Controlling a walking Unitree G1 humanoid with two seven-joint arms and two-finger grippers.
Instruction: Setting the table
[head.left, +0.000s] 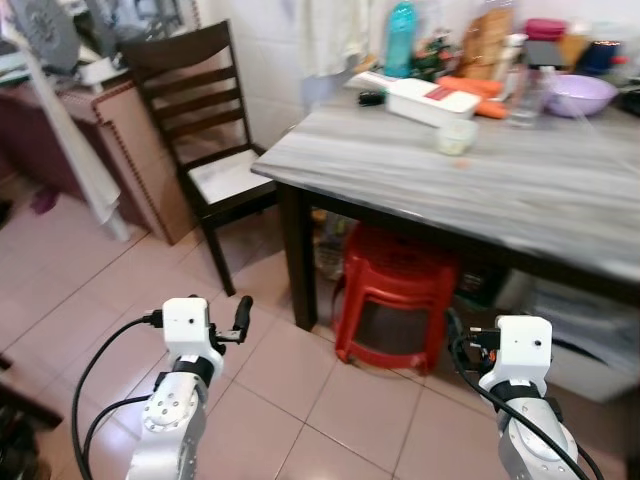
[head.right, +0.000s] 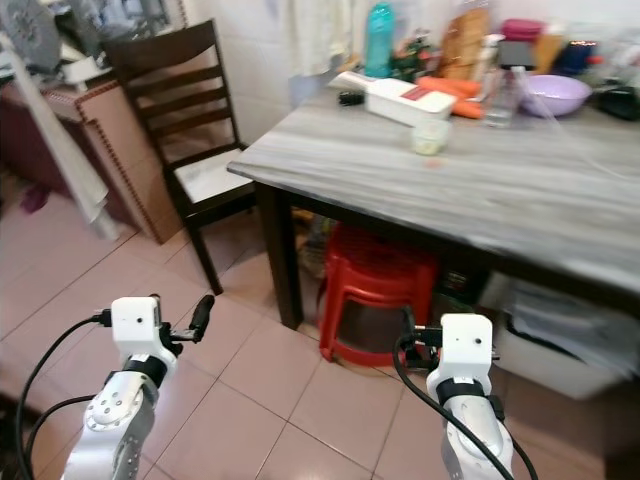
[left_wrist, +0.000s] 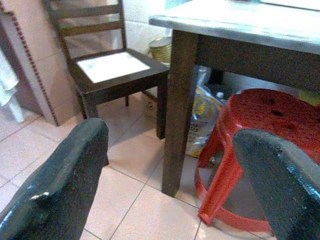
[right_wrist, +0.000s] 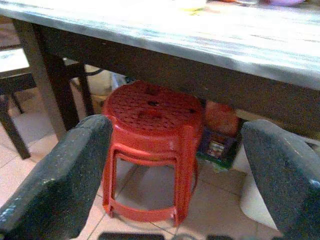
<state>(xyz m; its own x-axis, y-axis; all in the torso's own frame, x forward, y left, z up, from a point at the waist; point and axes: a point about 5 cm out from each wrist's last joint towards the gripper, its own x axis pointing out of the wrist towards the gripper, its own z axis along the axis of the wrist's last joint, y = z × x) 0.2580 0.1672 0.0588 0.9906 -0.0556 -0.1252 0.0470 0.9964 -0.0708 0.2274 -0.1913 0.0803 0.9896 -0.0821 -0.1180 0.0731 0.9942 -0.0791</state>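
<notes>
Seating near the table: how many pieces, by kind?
Wooden chair: 1
Red plastic stool: 1, under the table
Total: 2

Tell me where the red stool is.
The red stool stands on the tiled floor under the grey table, just right of its near dark leg, ahead of both grippers.
</notes>
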